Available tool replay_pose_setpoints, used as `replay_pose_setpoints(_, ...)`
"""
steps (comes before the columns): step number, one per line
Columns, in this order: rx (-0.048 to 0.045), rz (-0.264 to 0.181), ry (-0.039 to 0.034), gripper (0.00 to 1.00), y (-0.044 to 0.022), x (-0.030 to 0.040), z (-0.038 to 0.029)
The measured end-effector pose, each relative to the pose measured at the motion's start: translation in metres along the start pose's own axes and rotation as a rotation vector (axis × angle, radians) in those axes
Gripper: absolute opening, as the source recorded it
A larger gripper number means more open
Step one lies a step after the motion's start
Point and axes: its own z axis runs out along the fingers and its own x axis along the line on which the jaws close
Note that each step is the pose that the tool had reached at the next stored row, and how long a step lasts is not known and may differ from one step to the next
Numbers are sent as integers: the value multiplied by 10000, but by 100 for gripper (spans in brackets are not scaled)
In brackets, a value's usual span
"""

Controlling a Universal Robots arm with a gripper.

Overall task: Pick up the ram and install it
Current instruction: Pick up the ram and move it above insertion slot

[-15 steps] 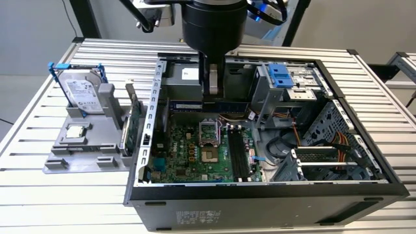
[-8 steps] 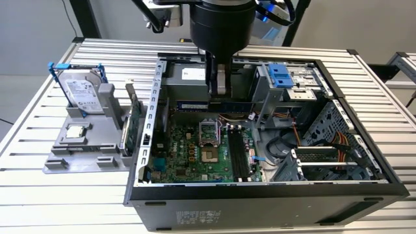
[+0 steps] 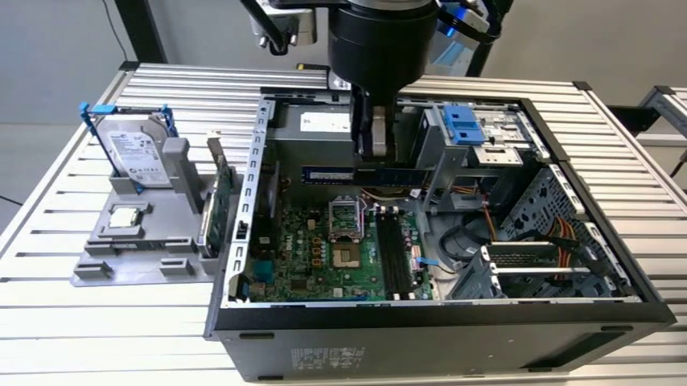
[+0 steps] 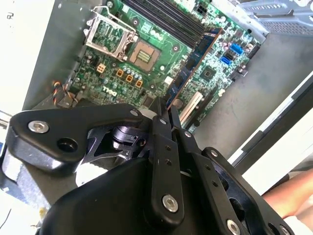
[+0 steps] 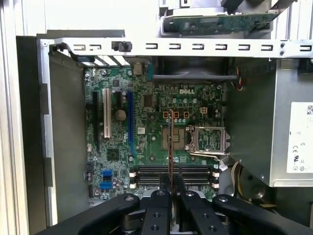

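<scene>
Tool seen pressed together on the ram, which is pinched between the fingertips. In the exterior view the ram is held level and edge-up under the tool, inside the open computer case, above the motherboard and near the case's far wall. Ram not seated: black memory slots lie below it, apart from it. In the first wrist view the ram is seen edge-on as a thin line running out from the tool across the slots, beside the processor socket. On the desk, at the exterior view's left, a hard drive and a green card are stood in a grey holder.
</scene>
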Motion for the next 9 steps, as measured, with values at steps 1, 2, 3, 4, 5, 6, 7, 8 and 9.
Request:
replay_pose_setpoints(1,-1,0,1,0,-15,0,0)
replay_pose_setpoints(2,-1,1,0,0,-28,0,1)
replay_pose_setpoints(3,-2,1,1,0,-43,0,1)
replay_pose_setpoints(4,-2,2,0,0,-55,0,2)
replay_pose_setpoints(5,-2,2,1,0,-67,0,2)
replay_pose_setpoints(6,-2,3,0,0,-80,0,3)
replay_pose_setpoints(7,-2,4,1,0,-93,-1,3)
replay_pose_setpoints(8,-2,5,1,0,-104,0,4)
replay_pose_setpoints(9,-2,5,1,0,-115,0,4)
